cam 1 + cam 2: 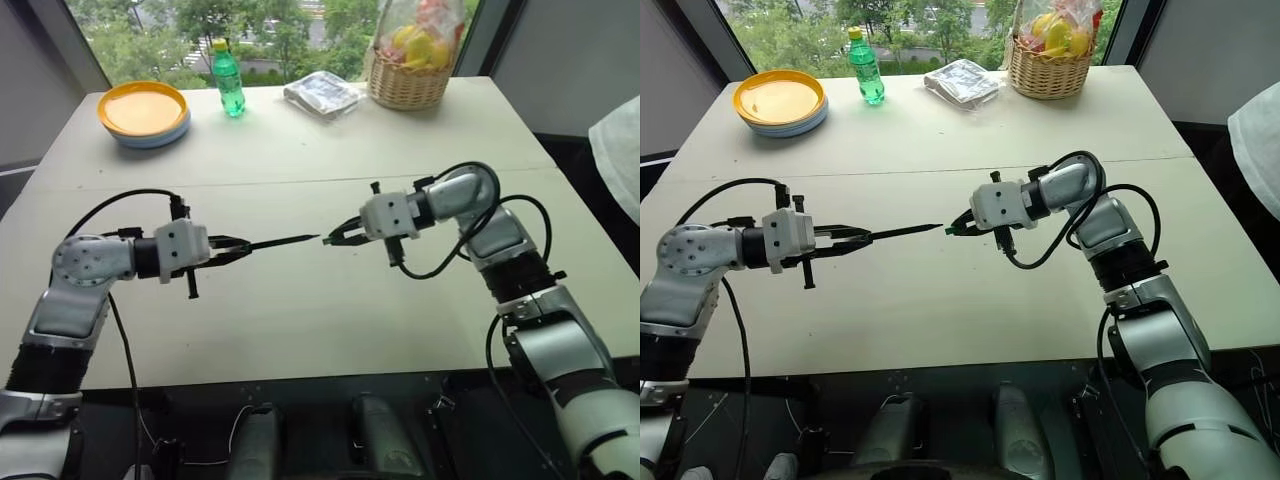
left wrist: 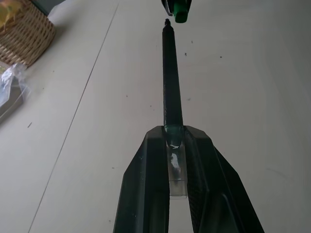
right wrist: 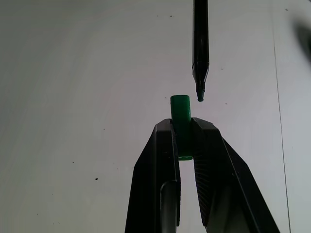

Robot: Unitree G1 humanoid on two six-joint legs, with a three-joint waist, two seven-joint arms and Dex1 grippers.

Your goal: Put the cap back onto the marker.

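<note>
Left eye view: both arms are raised over the pale beige bench [image 1: 300, 320], their pincers pointing at each other near its middle. The left pincer [image 1: 232, 248] is closed on the rear end of the long, thin, dark marker [image 1: 285, 241], which sticks out roughly level toward the right arm with its uncapped tip leading. The right pincer [image 1: 338, 236] is clamped on the tiny green plastic cylinder cap [image 1: 952, 230], held in the air facing the marker's tip.

In the right wrist view the cap [image 3: 181, 116] stands out from between the two black fingers [image 3: 158, 179], and the marker's tip [image 3: 200, 94] hangs just beside the cap's open end, slightly off to one side and not inside it. The left wrist view shows the marker [image 2: 171, 82] running straight out from that pincer's fingers [image 2: 146, 189], with the cap [image 2: 181, 9] just past the tip, a small gap between them.

At the far edge of the bench sit a yellow round plate on a pale blue one [image 1: 144, 111], a green plastic drink bottle with a yellow lid [image 1: 228, 80], a clear-wrapped flat packet [image 1: 320, 94] and a woven wicker basket of wrapped fruit [image 1: 410, 70].
</note>
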